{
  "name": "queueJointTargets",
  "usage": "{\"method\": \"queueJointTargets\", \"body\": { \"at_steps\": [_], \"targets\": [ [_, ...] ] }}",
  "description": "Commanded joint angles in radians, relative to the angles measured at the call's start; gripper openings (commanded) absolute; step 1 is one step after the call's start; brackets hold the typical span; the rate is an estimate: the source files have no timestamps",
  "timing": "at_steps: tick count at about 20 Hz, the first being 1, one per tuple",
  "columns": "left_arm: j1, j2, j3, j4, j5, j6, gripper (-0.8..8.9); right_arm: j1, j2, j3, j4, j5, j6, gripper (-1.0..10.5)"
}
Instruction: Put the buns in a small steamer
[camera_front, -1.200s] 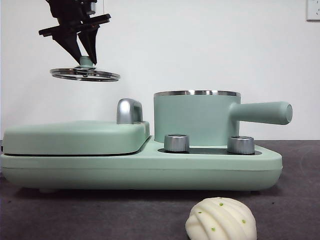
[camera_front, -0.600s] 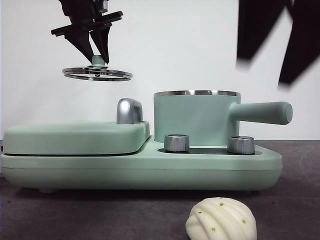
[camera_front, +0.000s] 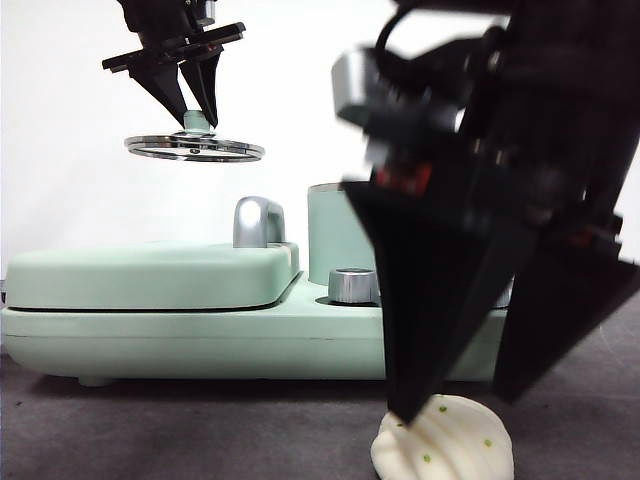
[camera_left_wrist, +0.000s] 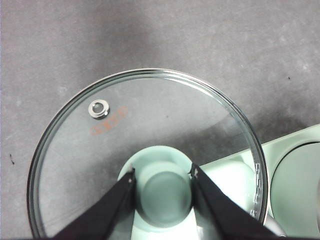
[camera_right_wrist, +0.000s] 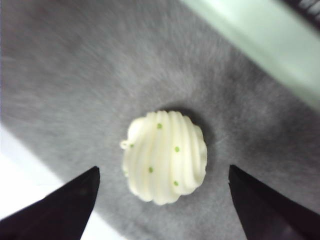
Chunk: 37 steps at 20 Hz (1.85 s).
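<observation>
Grasping the ridged bun (camera_front: 445, 440) is, by my judgement, the step in hand, and everything is placed here from the small steamer (camera_front: 340, 235).

The steamer stands open on its mint-green base (camera_front: 200, 335), which rests on the dark surface (camera_front: 150, 430). The right end effector (camera_front: 470, 405) hangs just in front of the steamer, jaws spread wide to either side of the bun, which lies on the surface in front of the base. To do it well, centre the jaws across the ridges, lower until the tips flank its middle, then close gently, since the bun looks soft.

Up and to the side of the steamer, the left end effector (camera_left_wrist: 162, 187) is clamped on the knob of the glass lid (camera_left_wrist: 150, 130), holding it clear.
</observation>
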Motion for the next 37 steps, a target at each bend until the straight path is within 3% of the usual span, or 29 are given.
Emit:
{"method": "queueJointTargets", "body": {
  "at_steps": [1, 3, 6, 8, 13, 16, 21, 25, 28, 32, 37],
  "targets": [
    [-0.004, 0.006, 0.047, 0.020, 0.002, -0.001, 0.18, 0.011, 0.058, 0.005, 0.013, -0.001, 0.010, 4.1],
    [-0.004, 0.006, 0.047, 0.021, 0.002, -0.001, 0.18, 0.011, 0.092, 0.005, 0.028, -0.001, 0.009, 4.1],
    [-0.004, 0.006, 0.047, 0.021, 0.002, -0.001, 0.18, 0.011, 0.104, 0.005, 0.047, -0.001, 0.010, 2.2],
    [-0.004, 0.006, 0.047, 0.021, 0.002, -0.001, 0.18, 0.011, 0.103, 0.006, 0.055, -0.001, 0.011, 1.7],
    [-0.004, 0.006, 0.047, 0.020, 0.002, -0.001, 0.18, 0.010, 0.101, 0.070, -0.018, -0.035, 0.016, 1.5],
    [-0.004, 0.006, 0.047, 0.019, 0.002, 0.000, 0.18, -0.001, 0.101, 0.227, -0.206, -0.023, -0.018, 1.5],
    [-0.004, 0.006, 0.047, 0.021, 0.002, 0.000, 0.18, -0.122, 0.121, 0.596, -0.502, 0.010, -0.105, 1.5],
    [-0.004, 0.006, 0.047, 0.025, 0.002, 0.000, 0.18, -0.272, 0.226, 0.850, -0.599, 0.057, -0.228, 1.5],
    [-0.004, 0.006, 0.047, 0.026, 0.002, 0.000, 0.18, -0.361, 0.346, 0.994, -0.617, 0.057, -0.272, 1.5],
    [-0.004, 0.006, 0.047, 0.025, 0.002, 0.000, 0.18, -0.425, 0.480, 1.109, -0.610, 0.056, -0.307, 1.5],
    [-0.005, 0.006, 0.047, 0.025, 0.002, 0.000, 0.18, -0.448, 0.585, 1.121, -0.589, 0.055, -0.314, 1.5]
  ]
}}
